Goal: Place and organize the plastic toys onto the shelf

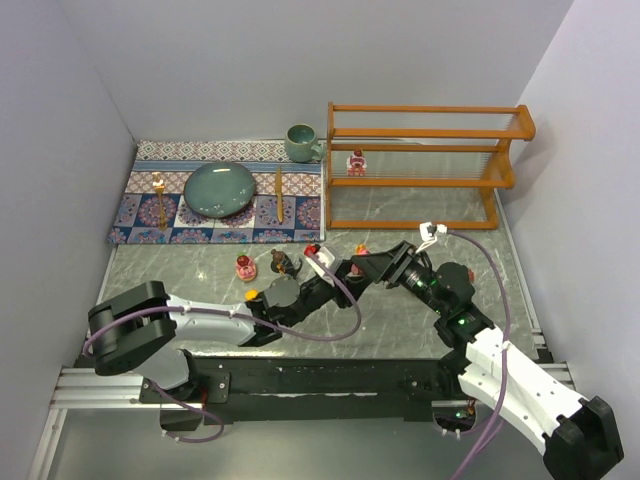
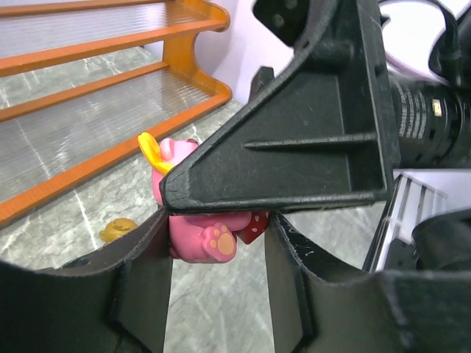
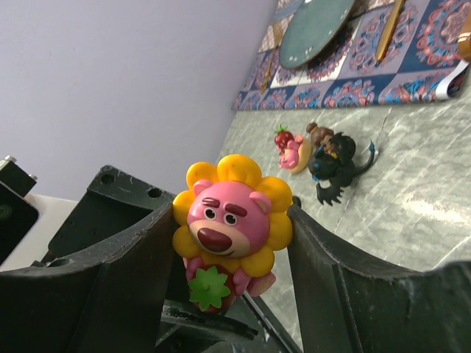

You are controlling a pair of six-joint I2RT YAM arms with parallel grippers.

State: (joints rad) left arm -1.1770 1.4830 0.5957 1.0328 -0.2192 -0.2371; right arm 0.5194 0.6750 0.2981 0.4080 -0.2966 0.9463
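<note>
Top view: the shelf (image 1: 440,183) holds one small figurine (image 1: 355,162) on its middle tier, while the left gripper (image 1: 340,275) and right gripper (image 1: 362,264) meet above the table (image 1: 180,275) before it. Left wrist: the left gripper stands partly open astride the pink bear (image 2: 199,246), grip uncertain. Right wrist: the right gripper pinches the bear's petal ring; it is probably light, hard and slick, so its body sides seem a safer hold.

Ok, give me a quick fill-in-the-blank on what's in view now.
The right claw grips a pink bear with ____ petals around its face. Exactly ____ toy stands on the shelf. On the mat's corner nearest the shelf stands a teal ____.
Missing: yellow; one; mug.
</note>
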